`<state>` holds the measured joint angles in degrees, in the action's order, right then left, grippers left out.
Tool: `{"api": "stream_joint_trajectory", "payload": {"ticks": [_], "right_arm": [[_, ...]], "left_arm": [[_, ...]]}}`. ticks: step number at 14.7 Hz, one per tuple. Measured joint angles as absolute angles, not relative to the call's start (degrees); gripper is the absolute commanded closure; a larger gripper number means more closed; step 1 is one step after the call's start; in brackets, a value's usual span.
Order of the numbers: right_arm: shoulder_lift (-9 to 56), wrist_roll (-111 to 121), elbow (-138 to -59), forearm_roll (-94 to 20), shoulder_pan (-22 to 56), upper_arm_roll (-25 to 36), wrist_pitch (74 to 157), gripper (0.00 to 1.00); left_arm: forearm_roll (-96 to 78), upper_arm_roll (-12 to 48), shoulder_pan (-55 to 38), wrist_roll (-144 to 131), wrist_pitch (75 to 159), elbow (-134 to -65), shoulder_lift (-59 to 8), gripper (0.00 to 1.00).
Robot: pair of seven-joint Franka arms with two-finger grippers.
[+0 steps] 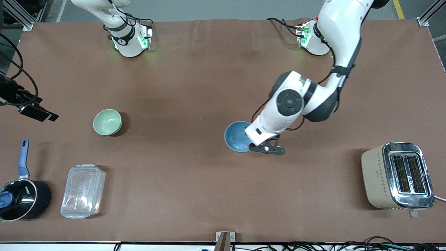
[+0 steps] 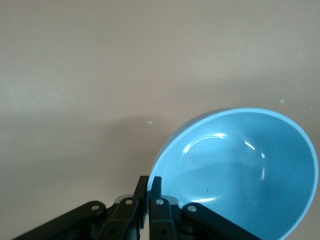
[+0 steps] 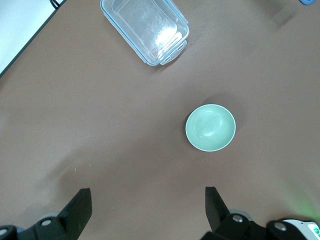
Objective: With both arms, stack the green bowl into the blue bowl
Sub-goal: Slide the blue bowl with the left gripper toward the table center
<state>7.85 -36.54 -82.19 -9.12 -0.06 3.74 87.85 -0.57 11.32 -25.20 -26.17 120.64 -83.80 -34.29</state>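
The blue bowl (image 1: 236,136) is near the table's middle, under the left arm's hand. My left gripper (image 1: 251,143) is shut on its rim. In the left wrist view the fingers (image 2: 155,184) pinch the rim, and the blue bowl (image 2: 240,170) looks tilted, with a shadow on the cloth beside it. The pale green bowl (image 1: 107,122) sits upright and alone toward the right arm's end. My right gripper (image 3: 147,207) hangs high over the table, open, with nothing between its fingers. The green bowl (image 3: 210,127) lies well below and apart from it. The right gripper is at the left edge of the front view.
A clear plastic container (image 1: 83,191) and a black saucepan with a blue handle (image 1: 21,198) stand near the front edge at the right arm's end. A beige toaster (image 1: 397,175) stands at the left arm's end. My right gripper overhangs the table's edge.
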Motion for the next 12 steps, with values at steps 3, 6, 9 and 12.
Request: {"api": "stream_joint_trajectory", "payload": {"ticks": [3, 6, 9, 12], "right_arm": [[7.9, -36.8, -82.2, -9.1, -0.1, 3.8, 87.8, 0.00], [7.9, -38.2, -82.2, -9.1, -0.2, 3.8, 87.8, 0.00], [7.9, -38.6, -82.2, -9.1, -0.2, 3.8, 87.9, 0.00], [7.9, -38.8, -82.2, -9.1, -0.2, 3.8, 87.9, 0.00]], "left_arm": [[-0.6, 11.3, -29.4, -29.8, 122.0, -80.6, -38.3, 1.00], [-0.6, 11.3, -32.5, -32.6, 126.4, -79.5, -41.4, 1.00], [-0.6, 11.3, -33.9, -34.1, 128.8, -79.3, -42.9, 1.00], [-0.6, 11.3, -34.3, -34.5, 129.4, -79.2, -43.7, 1.00]]}}
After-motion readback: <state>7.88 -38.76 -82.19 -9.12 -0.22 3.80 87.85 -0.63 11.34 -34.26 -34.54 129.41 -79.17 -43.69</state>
